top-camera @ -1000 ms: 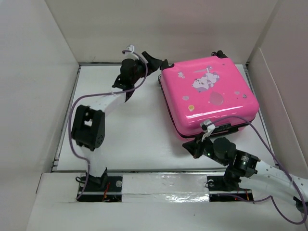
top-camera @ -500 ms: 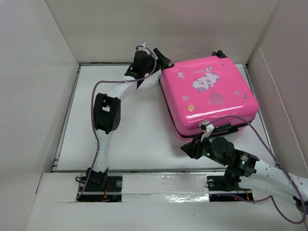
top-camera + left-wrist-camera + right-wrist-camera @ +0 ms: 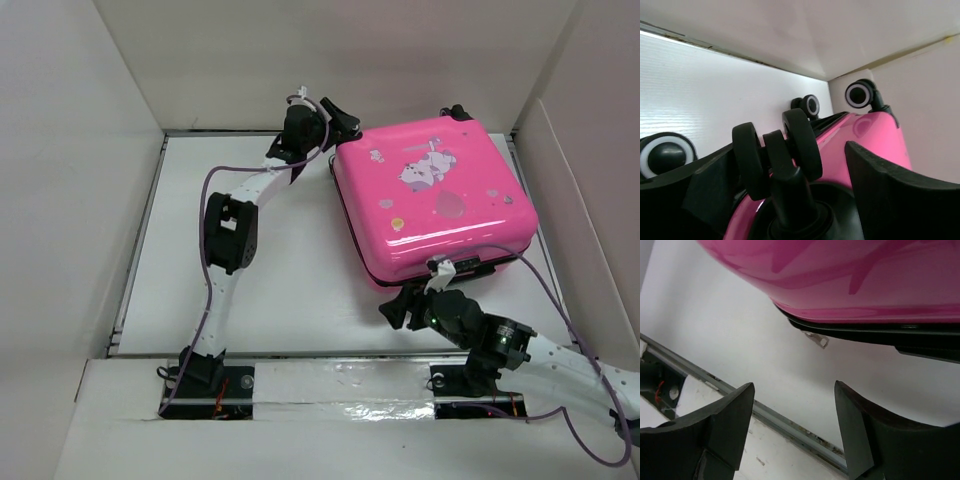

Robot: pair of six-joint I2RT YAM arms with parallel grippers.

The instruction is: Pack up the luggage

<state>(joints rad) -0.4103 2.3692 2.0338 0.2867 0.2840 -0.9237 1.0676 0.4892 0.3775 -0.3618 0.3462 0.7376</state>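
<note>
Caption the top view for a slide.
Closed pink suitcase; open left tool at far corner, open right tool at near edge.

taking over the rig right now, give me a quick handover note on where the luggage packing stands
Left gripper: open at the luggage's far left corner, with a wheel between its jaws, not clamped.
Right gripper: open and empty, low by the near edge, just short of the zipper pull.
Luggage: lying flat on the table, lid down, printed shell up.
Done: the lid is shut.
Left: I can't tell whether the zip runs all the way round, so check it and finish zipping if needed.
</note>
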